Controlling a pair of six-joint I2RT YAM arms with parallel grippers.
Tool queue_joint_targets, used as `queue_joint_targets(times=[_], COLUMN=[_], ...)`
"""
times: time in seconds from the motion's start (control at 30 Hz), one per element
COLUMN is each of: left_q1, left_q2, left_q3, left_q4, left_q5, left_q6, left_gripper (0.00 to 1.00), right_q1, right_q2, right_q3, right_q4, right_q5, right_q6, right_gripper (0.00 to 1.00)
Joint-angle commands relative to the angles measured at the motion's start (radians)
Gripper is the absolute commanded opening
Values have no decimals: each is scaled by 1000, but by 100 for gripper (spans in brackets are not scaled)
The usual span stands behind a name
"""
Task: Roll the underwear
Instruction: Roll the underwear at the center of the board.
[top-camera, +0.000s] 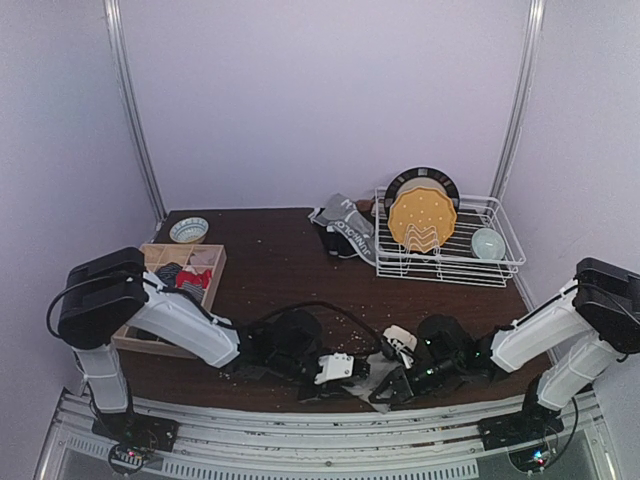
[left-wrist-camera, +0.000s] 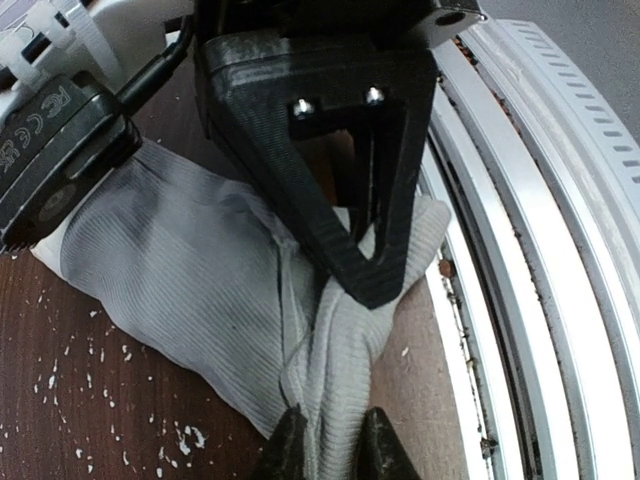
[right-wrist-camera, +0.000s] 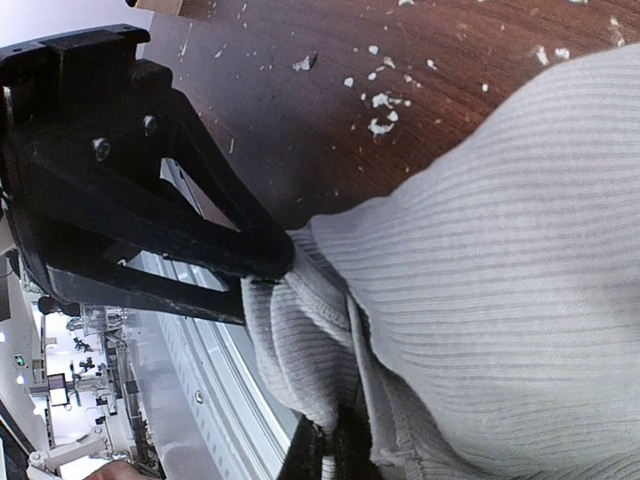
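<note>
Left gripper (left-wrist-camera: 330, 445) and right gripper (right-wrist-camera: 328, 448) each clamp a fold of the grey ribbed underwear (left-wrist-camera: 180, 270), bunched on the brown table (left-wrist-camera: 60, 400) just beside its near-edge metal rail (left-wrist-camera: 530, 300).

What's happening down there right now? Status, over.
Left gripper shut on grey underwear. Right gripper shut on same piece. White crumbs scattered nearby, nothing blocking.
</note>
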Motion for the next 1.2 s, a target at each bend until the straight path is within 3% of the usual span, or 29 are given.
queue_joint_targets(times=[0.0, 0.17, 0.27, 0.47, 0.57, 0.7, 0.8, 0.93, 1.17], left_q1=[5, 5, 5, 10, 13, 15, 17, 25, 62], left_q2=[26, 47, 52, 30, 9, -13, -12, 19, 87], left_q3=[27, 45, 55, 26, 22, 59, 74, 117, 228], left_q4=[34, 28, 25, 56, 20, -141, -240, -373, -531], left_q5=[25, 23, 30, 39, 86, 153, 182, 235, 374], left_q6=[17, 25, 27, 7, -24, -92, -135, -169, -254], left_gripper=[18, 30, 31, 0, 0, 0, 0, 0, 0], right_q1=[-5, -5, -4, -3, 9, 36, 46, 82, 202], right_q2=[12, 11, 7, -11, -32, -127, -205, -298, -522], right_q3=[-15, -15, -17, -15, 9, 4, -20, -31, -7], right_q4=[19, 16, 13, -16, -89, -131, -130, -163, -412], right_q5=[-14, -16, -16, -6, 13, 89, 143, 199, 490], right_q6=[14, 16, 17, 4, -34, -57, -58, -75, -201], right_gripper=[0, 0, 0, 0, 0, 29, 40, 43, 42])
